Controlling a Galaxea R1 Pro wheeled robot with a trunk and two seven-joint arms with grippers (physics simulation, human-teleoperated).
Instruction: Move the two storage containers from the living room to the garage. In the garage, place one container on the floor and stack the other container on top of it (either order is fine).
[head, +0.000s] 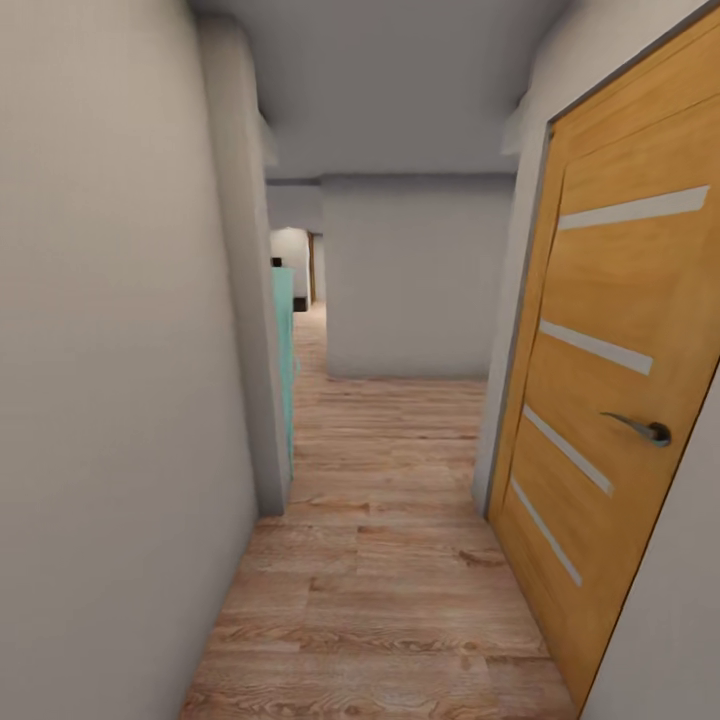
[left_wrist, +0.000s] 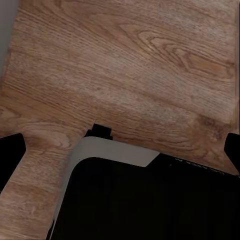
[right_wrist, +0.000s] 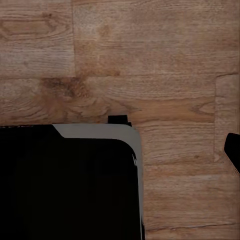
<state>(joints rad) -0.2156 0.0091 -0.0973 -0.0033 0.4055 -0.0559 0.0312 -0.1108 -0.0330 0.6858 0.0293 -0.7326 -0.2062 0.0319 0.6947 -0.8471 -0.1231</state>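
I am in a narrow hallway with a light wood-plank floor (head: 380, 580); the two storage containers are out of view. In the left wrist view my left gripper (left_wrist: 120, 150) is open, its black fingertips (left_wrist: 10, 155) at the two side edges with nothing between them, hanging over the planks and my black, grey-edged base (left_wrist: 150, 200). In the right wrist view my right gripper (right_wrist: 120, 150) shows one black fingertip (right_wrist: 233, 150) at the far edge, spread wide and empty above the base (right_wrist: 70, 185).
An orange-wood door (head: 610, 400) with pale stripes and a metal handle (head: 640, 428) stands shut close on the right. A pale wall (head: 120, 350) runs along the left, ending at a corner with a teal object (head: 285, 350). A wall (head: 415, 290) closes the corridor ahead; a passage continues left of it.
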